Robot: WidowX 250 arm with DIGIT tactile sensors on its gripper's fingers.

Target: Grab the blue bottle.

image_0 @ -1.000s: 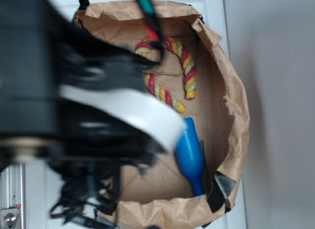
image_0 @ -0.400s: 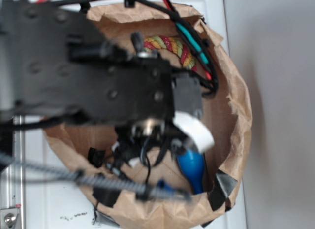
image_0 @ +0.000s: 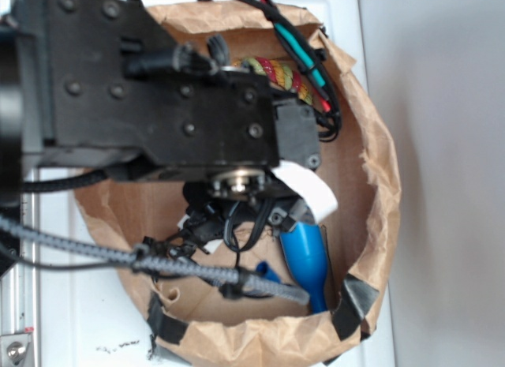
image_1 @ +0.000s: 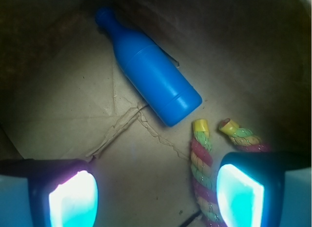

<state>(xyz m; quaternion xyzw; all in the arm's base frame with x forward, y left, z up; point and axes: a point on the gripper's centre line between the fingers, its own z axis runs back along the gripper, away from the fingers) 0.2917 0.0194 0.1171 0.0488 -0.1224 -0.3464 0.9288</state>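
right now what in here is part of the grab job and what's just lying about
Part of the job:
- blue bottle, lying on its side on the bag floor
- tool, open above the floor, nothing between its fingers

Just lying about:
- rope toy, both ends near the bottle's base
- paper bag holding both

We see a black boxy arm (image_0: 158,99) studded with round screws, red, green and black cables (image_0: 304,47), a braided grey cable (image_0: 95,252); the gripper (image_1: 156,195) pads glow cyan.
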